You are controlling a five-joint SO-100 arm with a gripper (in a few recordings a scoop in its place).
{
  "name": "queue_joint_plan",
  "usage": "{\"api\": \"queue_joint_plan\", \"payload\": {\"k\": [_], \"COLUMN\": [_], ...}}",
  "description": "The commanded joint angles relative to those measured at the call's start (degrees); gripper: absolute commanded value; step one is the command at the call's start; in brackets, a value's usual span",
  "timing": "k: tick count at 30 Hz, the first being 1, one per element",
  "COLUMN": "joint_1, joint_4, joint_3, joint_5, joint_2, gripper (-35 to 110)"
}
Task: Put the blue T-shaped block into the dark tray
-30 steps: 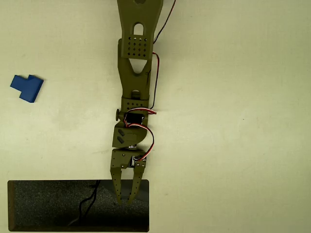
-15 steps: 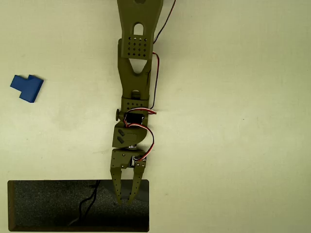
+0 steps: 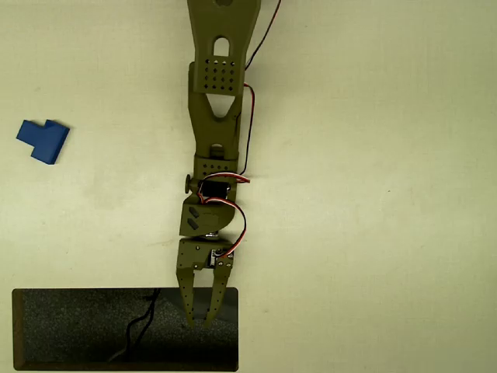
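In the overhead view the blue T-shaped block [image 3: 43, 141] lies flat on the pale table at the far left, well away from the arm. The dark tray [image 3: 78, 330] stretches along the bottom left, with a thin dark squiggly line on its speckled floor. My olive-green arm reaches down from the top centre. Its gripper [image 3: 200, 320] hangs over the tray's right end, fingers together and pointing down the picture, shut with nothing between them. The block is far up and to the left of the gripper.
Pale bare table [image 3: 373, 194] spreads to the right of the arm and between the block and the tray. Red and black wires run along the arm's right side.
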Motion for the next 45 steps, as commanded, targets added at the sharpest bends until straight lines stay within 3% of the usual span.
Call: {"api": "queue_joint_plan", "payload": {"k": [1, 14, 17, 20, 25, 30, 32, 33, 39, 45], "joint_1": [0.5, -0.3, -0.9, -0.9, 0.9, 4.7, 7.3, 8.8, 20.8, 38.1], "joint_4": [-1.4, -1.5, 1.1, 21.2, 66.1, 118.4, 134.6, 137.1, 133.2, 105.5], "joint_3": [-0.7, -0.7, -6.2, -12.9, -12.2, 2.3, 12.4, 21.3, 61.3, 84.8], "joint_5": [-0.4, -0.7, 6.9, 14.0, 23.0, 15.6, 10.9, 10.7, -0.8, -20.6], "joint_2": [-0.7, -0.7, -0.2, 9.7, 39.7, 70.1, 80.0, 85.8, 105.9, 107.6], "gripper": [5, 0, 0, 0, 0, 0, 0, 0, 0, 0]}}
